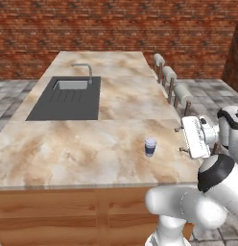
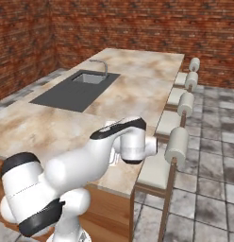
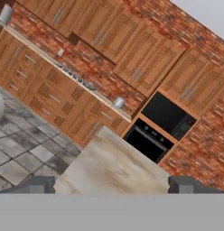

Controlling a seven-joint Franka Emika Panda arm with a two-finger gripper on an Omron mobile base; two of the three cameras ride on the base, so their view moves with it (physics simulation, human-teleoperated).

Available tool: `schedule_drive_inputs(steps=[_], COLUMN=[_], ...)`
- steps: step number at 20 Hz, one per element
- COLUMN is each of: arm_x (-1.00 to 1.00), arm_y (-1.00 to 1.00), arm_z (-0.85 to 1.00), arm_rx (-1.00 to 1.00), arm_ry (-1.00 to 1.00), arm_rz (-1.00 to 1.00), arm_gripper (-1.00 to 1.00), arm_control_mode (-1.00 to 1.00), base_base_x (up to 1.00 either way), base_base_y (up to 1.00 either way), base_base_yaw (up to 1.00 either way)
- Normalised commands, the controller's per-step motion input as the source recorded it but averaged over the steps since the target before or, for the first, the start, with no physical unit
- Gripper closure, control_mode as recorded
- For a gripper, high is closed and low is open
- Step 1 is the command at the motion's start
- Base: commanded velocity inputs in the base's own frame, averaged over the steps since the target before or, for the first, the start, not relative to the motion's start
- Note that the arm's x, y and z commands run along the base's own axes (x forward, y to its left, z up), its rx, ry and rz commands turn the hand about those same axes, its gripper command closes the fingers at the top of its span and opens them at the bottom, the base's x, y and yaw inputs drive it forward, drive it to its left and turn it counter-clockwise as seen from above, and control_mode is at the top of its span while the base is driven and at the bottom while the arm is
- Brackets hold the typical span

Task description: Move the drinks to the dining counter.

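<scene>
Progress: small white cup with dark-blue band [image 1: 150, 146] stands on beige marble worktop [image 1: 82, 149]; my pincer [image 3: 112, 184] released, empty; other drinks pending.

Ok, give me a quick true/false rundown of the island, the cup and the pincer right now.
1. A white cup with a dark-blue band stands upright on the island. True.
2. The pincer is shut on the cup. False: its jaws stand wide open with nothing between them, and the cup stands free on the top.
3. The cup sits inside the sink. False: it stands on the marble, nearer the stools' side and the near end, well clear of the sink.
4. Stools line one long side of the island. True.
5. The faucet stands at the far edge of the sink. True.
6. Three drinks stand on the island. False: just the one cup is seen there.
</scene>
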Motion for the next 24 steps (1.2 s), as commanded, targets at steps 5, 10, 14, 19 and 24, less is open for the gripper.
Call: schedule_drive_inputs(steps=[5,10,14,19,24], arm_x=[-0.59,-0.10,0.01,0.00,0.00], arm_y=[0.33,0.41,0.01,0.00,0.00], arm_z=[0.00,-0.03,0.00,0.00,0.00], arm_rx=[-0.08,-0.07,0.00,0.00,0.00], arm_ry=[-0.28,-0.15,0.00,0.00,0.00], arm_rz=[0.14,0.11,0.00,0.00,0.00], arm_gripper=[-1.00,-1.00,-1.00,-1.00,-1.00], arm_control_mode=[-1.00,-1.00,1.00,1.00,1.00], base_base_x=[0.00,0.00,0.00,-0.70,-1.00], base_base_y=[0.00,0.00,0.00,-0.07,-0.29], base_base_yaw=[0.00,0.00,0.00,0.00,0.00])
